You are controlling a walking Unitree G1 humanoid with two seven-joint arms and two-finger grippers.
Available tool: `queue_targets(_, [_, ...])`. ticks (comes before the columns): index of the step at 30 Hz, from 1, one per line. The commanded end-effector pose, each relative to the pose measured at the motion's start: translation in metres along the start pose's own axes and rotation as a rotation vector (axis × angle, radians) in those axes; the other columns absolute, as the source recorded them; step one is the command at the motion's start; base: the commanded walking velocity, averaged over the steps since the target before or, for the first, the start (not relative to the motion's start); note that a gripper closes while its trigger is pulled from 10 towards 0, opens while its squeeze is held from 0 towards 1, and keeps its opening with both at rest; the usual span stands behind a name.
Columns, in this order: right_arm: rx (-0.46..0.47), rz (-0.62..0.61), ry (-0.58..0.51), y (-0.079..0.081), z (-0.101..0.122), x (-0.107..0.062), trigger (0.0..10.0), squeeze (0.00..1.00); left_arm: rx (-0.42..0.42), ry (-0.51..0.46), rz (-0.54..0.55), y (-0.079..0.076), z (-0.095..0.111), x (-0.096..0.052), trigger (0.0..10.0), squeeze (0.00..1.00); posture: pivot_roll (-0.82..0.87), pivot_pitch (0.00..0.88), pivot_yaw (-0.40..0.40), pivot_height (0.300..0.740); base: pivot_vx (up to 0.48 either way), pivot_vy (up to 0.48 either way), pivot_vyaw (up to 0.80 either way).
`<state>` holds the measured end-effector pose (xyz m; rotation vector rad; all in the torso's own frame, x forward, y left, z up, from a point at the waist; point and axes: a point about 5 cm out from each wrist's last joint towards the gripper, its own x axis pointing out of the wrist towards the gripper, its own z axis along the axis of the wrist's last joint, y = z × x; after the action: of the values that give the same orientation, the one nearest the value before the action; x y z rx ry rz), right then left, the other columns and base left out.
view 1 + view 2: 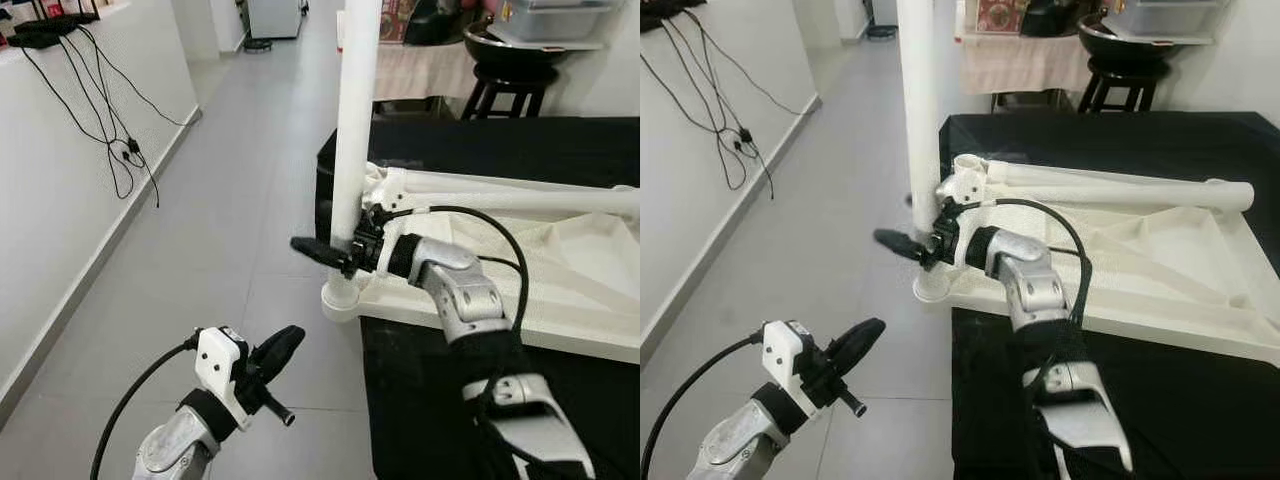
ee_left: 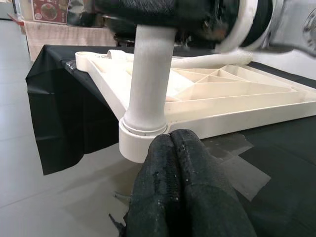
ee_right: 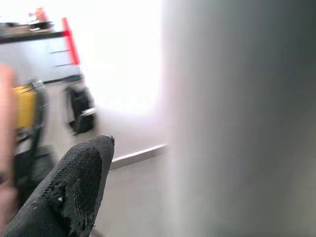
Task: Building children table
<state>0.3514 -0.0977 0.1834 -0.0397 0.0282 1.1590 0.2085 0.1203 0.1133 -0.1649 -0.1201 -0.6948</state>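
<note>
A white children's table (image 1: 580, 250) lies upside down on a black-covered surface (image 1: 500, 150). One white leg (image 1: 355, 120) stands upright in the socket (image 1: 340, 298) at the table's near left corner. A second leg (image 1: 520, 200) lies across the underside. My right gripper (image 1: 330, 248) is at the upright leg just above the socket. One finger (image 3: 74, 187) passes the leg's near side with a gap, and the other is hidden behind the leg. My left gripper (image 1: 283, 347) hovers over the floor, left of and below that corner, its fingers (image 2: 170, 163) pressed together and empty.
Grey tiled floor (image 1: 230, 220) stretches to the left of the table. A white wall (image 1: 60, 190) with dangling black cables (image 1: 120, 150) runs along the far left. A black stool (image 1: 510, 85) and a cloth-covered shelf stand behind the table.
</note>
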Motion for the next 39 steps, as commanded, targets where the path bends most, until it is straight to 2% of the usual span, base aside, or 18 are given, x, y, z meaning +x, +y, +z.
queue_targets(1, [-0.025,0.126,0.015,0.006,0.003,0.01,10.0,0.0,-0.008,0.014,0.01,0.002,-0.004,-0.002,10.0,0.0,0.04,0.0,-0.004,0.74,0.0,0.0,0.0])
queue_targets(6, [0.001,0.226,0.072,0.005,-0.003,0.014,10.0,0.0,-0.002,0.016,0.012,0.001,-0.004,-0.002,10.0,0.0,0.05,0.0,-0.007,0.74,0.0,0.0,0.0])
queue_targets(7, [0.016,0.233,0.089,0.003,-0.005,0.016,6.8,0.0,0.0,0.017,0.013,0.0,-0.004,-0.002,10.0,0.0,0.06,0.0,-0.007,0.74,0.0,0.0,0.0])
queue_targets(8, [0.036,0.215,0.105,0.0,-0.009,0.018,0.0,0.0,0.003,0.018,0.013,0.0,-0.005,-0.002,10.0,0.0,0.06,0.0,-0.008,0.74,0.0,0.0,0.0])
queue_targets(19, [0.073,0.006,0.164,-0.011,-0.038,0.004,0.0,0.0,0.0,0.016,0.01,-0.004,-0.004,-0.002,10.0,0.0,0.06,0.0,-0.017,0.74,0.0,0.0,0.0])
queue_targets(20, [0.111,-0.22,0.167,-0.011,-0.052,0.002,0.0,0.0,0.0,0.015,0.011,-0.005,-0.004,-0.004,10.0,0.0,0.05,0.0,-0.031,0.74,0.0,0.0,0.0])
queue_targets(21, [0.111,-0.22,0.167,-0.011,-0.052,0.002,0.0,0.0,0.0,0.015,0.011,-0.005,-0.004,-0.004,10.0,0.0,0.05,0.0,-0.031,0.74,0.0,0.0,0.0])
queue_targets(22, [0.212,-0.594,0.186,-0.004,-0.072,-0.006,0.0,0.0,-0.002,0.012,0.016,-0.005,-0.002,-0.005,10.0,0.0,0.05,0.0,-0.036,0.74,0.0,0.0,0.0])
queue_targets(23, [0.212,-0.594,0.186,-0.004,-0.072,-0.006,0.0,0.0,-0.002,0.012,0.016,-0.005,-0.002,-0.005,10.0,0.0,0.05,0.0,-0.036,0.74,0.0,0.0,0.0])
queue_targets(25, [0.286,-0.822,0.229,0.029,-0.087,-0.026,0.0,0.0,-0.01,0.012,0.018,-0.003,-0.001,-0.007,10.0,0.0,-0.01,0.0,0.007,0.74,0.0,0.0,0.0])
queue_targets(28, [0.225,-0.802,0.204,0.028,-0.08,-0.03,0.0,0.0,-0.02,0.017,0.004,-0.002,-0.002,-0.006,10.0,0.0,-0.01,0.0,0.007,0.74,0.0,0.0,0.0])
queue_targets(32, [0.178,-0.808,0.198,0.011,-0.074,-0.027,0.0,0.0,-0.031,0.022,-0.022,-0.002,-0.003,-0.005,10.0,0.0,0.01,0.0,-0.005,0.74,0.0,0.0,0.0])
queue_targets(33, [0.172,-0.806,0.215,0.011,-0.074,-0.025,1.5,0.0,-0.029,0.017,-0.01,-0.001,-0.003,-0.005,10.0,0.0,0.01,0.0,-0.005,0.74,0.0,0.0,0.0])
queue_targets(34, [0.172,-0.806,0.215,0.011,-0.074,-0.025,1.5,0.0,-0.029,0.017,-0.01,-0.001,-0.003,-0.005,10.0,0.0,0.01,0.0,-0.005,0.74,0.0,0.0,0.0])
queue_targets(35, [0.166,-0.809,0.228,0.011,-0.074,-0.025,4.1,0.0,-0.028,0.012,0.001,-0.001,-0.002,-0.005,10.0,0.0,0.01,0.0,-0.005,0.74,0.0,0.0,0.0])
queue_targets(36, [0.17,-0.817,0.243,0.013,-0.073,-0.023,10.0,0.0,-0.027,0.008,0.008,0.0,-0.002,-0.005,10.0,0.0,0.01,0.0,-0.007,0.74,0.0,0.0,0.0])
queue_targets(38, [0.172,-0.807,0.236,0.016,-0.07,-0.021,10.0,0.0,-0.026,0.007,0.012,0.0,-0.002,-0.005,10.0,0.0,0.01,0.0,-0.009,0.74,0.0,0.0,0.0])
queue_targets(39, [0.19,-0.79,0.214,0.02,-0.064,-0.019,10.0,1.0,-0.025,0.007,0.012,0.0,-0.002,-0.005,10.0,0.0,0.01,0.0,-0.01,0.74,0.0,0.0,0.0])
